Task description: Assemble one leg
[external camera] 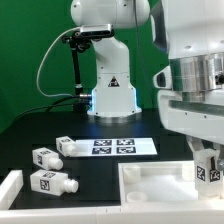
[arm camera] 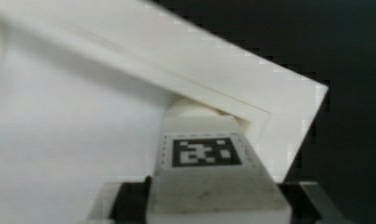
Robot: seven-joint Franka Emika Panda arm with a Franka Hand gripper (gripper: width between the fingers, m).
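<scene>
My gripper (external camera: 207, 172) is at the exterior view's right, low over the large white panel (external camera: 150, 182), and is shut on a leg (external camera: 208, 166) with a tag marker. In the wrist view the leg (arm camera: 206, 160) sits between the dark fingers (arm camera: 135, 198), with its far end at the panel's (arm camera: 96, 130) corner under the raised rim. Three more legs lie on the table at the exterior view's left: one (external camera: 68, 146) by the marker board, one (external camera: 45, 157) in front of it, one (external camera: 52, 183) nearest the front.
The marker board (external camera: 113, 146) lies flat in the middle of the table. The robot's white base (external camera: 111, 90) stands behind it. A white L-shaped rim (external camera: 12, 190) runs along the front left. Black cables hang at the back left.
</scene>
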